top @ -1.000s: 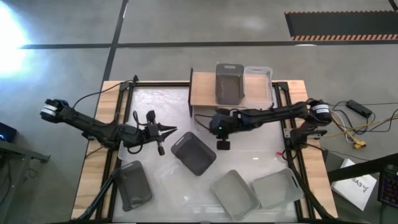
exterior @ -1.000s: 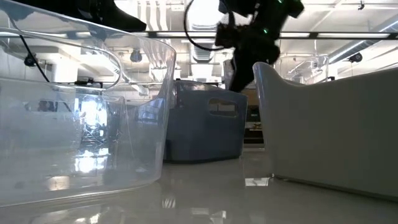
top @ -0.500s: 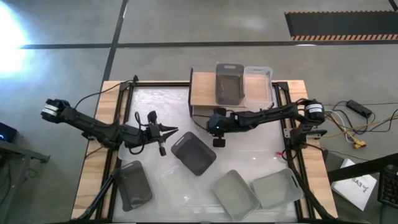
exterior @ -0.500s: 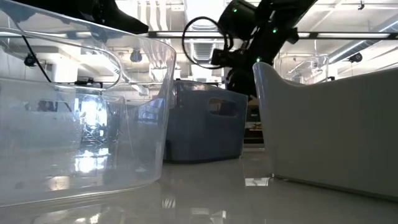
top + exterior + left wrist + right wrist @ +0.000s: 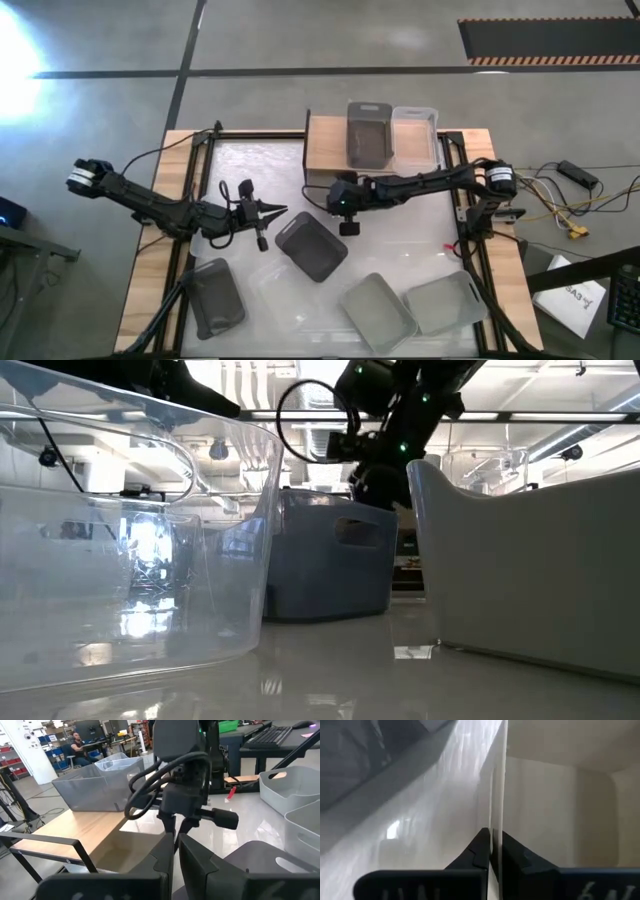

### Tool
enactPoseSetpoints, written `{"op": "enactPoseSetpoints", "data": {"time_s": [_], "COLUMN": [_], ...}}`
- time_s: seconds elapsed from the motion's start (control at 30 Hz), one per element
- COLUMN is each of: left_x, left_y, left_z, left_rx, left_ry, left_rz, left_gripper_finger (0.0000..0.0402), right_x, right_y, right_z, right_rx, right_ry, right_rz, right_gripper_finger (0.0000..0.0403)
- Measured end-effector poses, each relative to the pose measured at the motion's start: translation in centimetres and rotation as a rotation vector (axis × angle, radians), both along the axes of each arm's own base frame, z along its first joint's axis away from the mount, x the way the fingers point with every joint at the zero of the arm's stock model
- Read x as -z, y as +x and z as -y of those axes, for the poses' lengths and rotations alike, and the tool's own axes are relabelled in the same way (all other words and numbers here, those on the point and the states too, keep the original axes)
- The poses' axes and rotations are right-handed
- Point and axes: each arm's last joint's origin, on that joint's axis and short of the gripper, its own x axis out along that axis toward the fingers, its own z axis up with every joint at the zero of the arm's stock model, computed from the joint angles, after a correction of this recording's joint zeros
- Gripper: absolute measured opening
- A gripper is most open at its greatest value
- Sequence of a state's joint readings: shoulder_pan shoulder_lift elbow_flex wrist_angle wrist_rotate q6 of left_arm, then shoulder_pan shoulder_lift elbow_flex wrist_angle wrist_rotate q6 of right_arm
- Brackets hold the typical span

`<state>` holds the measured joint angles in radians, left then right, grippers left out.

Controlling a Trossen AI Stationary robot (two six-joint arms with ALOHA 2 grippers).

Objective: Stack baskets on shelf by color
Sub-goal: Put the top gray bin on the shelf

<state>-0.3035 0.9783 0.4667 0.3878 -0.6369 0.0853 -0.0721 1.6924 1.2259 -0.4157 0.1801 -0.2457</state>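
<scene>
Here the right gripper (image 5: 340, 199), closed, hangs beside the shelf (image 5: 325, 143).

Light-wood shelf (image 5: 325, 142) at far centre bears a grey basket (image 5: 368, 133) and a clear basket (image 5: 415, 138), side by side; five other baskets lie loose on the bench
</scene>
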Motion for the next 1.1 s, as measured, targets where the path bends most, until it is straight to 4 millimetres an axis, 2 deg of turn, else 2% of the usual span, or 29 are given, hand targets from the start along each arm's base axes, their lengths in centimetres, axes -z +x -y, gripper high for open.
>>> {"op": "enactPoseSetpoints", "data": {"time_s": [0.37, 0.6, 0.87, 1.1], "left_x": [0.0, -0.1, -0.1, -0.1], "left_y": [0.0, 0.0, 0.0, 0.0], "left_z": [0.0, 0.0, 0.0, 0.0], "left_rx": [0.000, 0.000, 0.000, 0.000], "left_ry": [-0.002, -0.004, -0.004, -0.004], "left_rz": [0.003, 0.006, 0.007, 0.007], "left_gripper_finger": [0.0012, 0.0012, 0.0012, 0.0012], "right_x": [0.7, 0.8, 1.1, 1.0], "right_y": [0.1, 0.2, -0.4, -0.4], "right_z": [2.6, 2.7, 2.6, 2.6], "right_rx": [0.048, 0.024, 0.004, 0.006], "right_ry": [-0.012, -0.027, -0.033, -0.030], "right_rz": [0.002, 0.002, -0.076, -0.080], "right_gripper_finger": [0.0009, 0.0009, 0.0010, 0.0051]}}
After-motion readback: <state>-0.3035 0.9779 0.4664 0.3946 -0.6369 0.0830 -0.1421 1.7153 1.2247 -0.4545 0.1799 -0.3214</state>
